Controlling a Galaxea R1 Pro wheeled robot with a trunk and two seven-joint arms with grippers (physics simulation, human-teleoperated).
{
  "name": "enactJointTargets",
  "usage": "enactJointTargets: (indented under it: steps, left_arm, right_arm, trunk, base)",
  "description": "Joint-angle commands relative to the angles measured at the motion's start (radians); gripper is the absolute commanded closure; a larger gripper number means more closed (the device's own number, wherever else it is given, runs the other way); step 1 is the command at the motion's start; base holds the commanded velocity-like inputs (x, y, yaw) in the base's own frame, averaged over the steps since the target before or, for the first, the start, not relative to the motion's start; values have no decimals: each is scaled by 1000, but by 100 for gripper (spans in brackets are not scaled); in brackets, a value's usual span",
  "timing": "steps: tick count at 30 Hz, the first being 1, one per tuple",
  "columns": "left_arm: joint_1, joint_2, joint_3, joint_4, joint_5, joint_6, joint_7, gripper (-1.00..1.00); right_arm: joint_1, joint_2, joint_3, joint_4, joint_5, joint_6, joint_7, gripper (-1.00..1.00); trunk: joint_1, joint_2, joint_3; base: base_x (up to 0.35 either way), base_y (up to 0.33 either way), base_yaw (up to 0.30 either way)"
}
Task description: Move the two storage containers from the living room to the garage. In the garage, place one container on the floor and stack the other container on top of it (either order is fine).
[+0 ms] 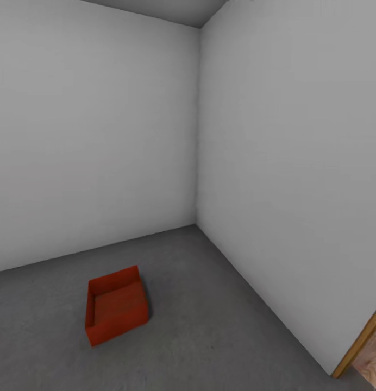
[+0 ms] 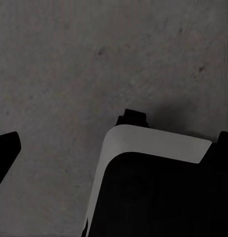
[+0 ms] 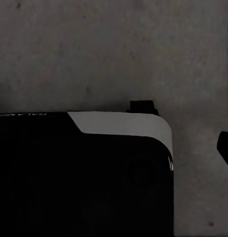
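From the head view, the room is a bare corner. The floor is dark grey with faint specks, like concrete. Two plain white-grey walls meet in a corner: the left wall and the right wall. A bit of grey ceiling shows at the top. At the lower right there is a wooden door frame, and past it a small patch of light wood floor.

One red-orange storage container sits on the grey floor, left of the middle and well apart from both walls. It is open at the top and has flat sides. Its sides roughly line up with the walls. Nothing lies in it or on it, and nothing stands near it.

From the left wrist view, the same speckled grey floor shows. A big black and white robot part lies over the floor. A dark tip pokes in at one edge. I cannot tell if the left fingers are open or closed.

From the right wrist view, the grey floor shows again, with a black and white robot part over it. A dark tip sits at the edge. I cannot tell if the right fingers are open or closed.
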Motion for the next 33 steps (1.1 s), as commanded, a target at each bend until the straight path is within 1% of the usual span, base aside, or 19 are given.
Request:
enactJointTargets:
  steps: [1, 8, 30, 33]
  left_arm:
    - [-1, 0, -7, 0, 8, -3, 2, -100]
    - [0, 0, -6, 0, 10, -3, 2, -100]
    - [0, 0, -7, 0, 9, -3, 2, -100]
    - [0, 0, -7, 0, 9, -3, 2, -100]
  right_arm:
    - [-1, 0, 8, 3, -16, -6, 3, -100]
    - [-1, -1, 8, 3, -24, -9, 4, -100]
    - [-1, -1, 8, 3, -23, -5, 6, -100]
    - [-1, -5, 8, 3, -24, -5, 5, -100]
  trunk:
    - [0, -1, -1]
    - [0, -1, -1]
    - [0, -1, -1]
    - [0, -1, -1]
  base:
    - [0, 0, -300]
    - [0, 0, -300]
    - [0, 0, -300]
    - [0, 0, -300]
